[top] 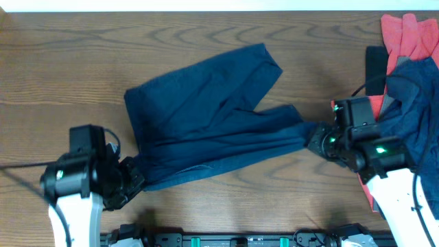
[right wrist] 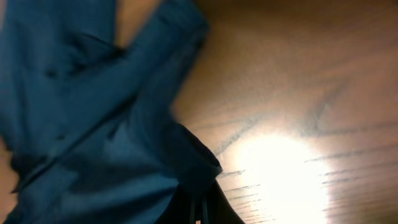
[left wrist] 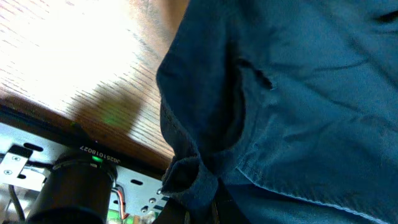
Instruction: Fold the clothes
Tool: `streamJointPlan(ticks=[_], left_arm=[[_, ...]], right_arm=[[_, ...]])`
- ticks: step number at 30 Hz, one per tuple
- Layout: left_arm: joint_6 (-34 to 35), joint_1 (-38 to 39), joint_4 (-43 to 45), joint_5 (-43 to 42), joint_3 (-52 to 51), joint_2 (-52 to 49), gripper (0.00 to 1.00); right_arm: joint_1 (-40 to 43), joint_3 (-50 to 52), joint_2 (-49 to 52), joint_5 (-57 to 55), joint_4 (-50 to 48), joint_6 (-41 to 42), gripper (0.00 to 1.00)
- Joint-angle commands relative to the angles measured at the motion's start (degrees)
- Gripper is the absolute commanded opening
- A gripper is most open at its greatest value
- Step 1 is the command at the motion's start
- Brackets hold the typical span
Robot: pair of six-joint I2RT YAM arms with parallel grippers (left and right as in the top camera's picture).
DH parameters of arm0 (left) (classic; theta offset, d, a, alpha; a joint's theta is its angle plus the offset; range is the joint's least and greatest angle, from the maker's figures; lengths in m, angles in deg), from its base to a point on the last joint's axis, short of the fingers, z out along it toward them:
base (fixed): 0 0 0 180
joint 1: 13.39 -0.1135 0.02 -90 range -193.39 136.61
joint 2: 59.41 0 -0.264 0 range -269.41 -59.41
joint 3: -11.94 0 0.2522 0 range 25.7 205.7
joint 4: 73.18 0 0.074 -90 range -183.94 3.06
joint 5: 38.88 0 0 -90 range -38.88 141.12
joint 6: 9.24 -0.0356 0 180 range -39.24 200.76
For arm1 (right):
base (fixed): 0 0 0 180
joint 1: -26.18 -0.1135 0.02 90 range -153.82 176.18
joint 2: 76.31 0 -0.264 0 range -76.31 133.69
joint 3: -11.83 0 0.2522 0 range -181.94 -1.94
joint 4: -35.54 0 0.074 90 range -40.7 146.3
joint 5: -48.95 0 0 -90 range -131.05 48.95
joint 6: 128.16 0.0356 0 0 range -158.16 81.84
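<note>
Dark navy shorts (top: 206,116) lie spread on the wooden table, one leg pointing to the back right, the other stretched toward the right. My left gripper (top: 132,180) is shut on the shorts' front left corner; the bunched cloth (left wrist: 193,177) shows between its fingers in the left wrist view. My right gripper (top: 314,135) is shut on the end of the near leg, whose cloth (right wrist: 193,165) is pinched at the fingers (right wrist: 200,208) in the right wrist view. The leg is pulled taut between both grippers.
A pile of coral red (top: 405,34) and dark navy garments (top: 418,103) lies at the right edge, behind my right arm. A black flat object (top: 375,65) sits beside it. The table's front rail (top: 226,240) runs along the near edge.
</note>
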Motion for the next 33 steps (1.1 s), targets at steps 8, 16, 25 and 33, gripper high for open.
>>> streamJointPlan(ticks=[8, 16, 25, 33], left_arm=[[4.70, -0.52, 7.15, 3.85, 5.44, 5.35, 0.06], [14.64, -0.52, 19.78, 5.01, 5.44, -7.34, 0.06], [17.18, -0.52, 33.31, 5.01, 5.44, -24.26, 0.06], [21.16, -0.96, 37.46, 7.13, 5.44, -29.31, 0.06]], right_arm=[[1.75, -15.78, 5.62, -9.29, -6.88, -14.93, 0.01], [1.27, -16.61, 19.74, -8.11, -29.94, -16.98, 0.01], [-2.43, -16.61, 34.91, -7.74, -43.60, -17.05, 0.01], [-4.76, -16.61, 40.17, -8.74, -54.71, -17.05, 0.01]])
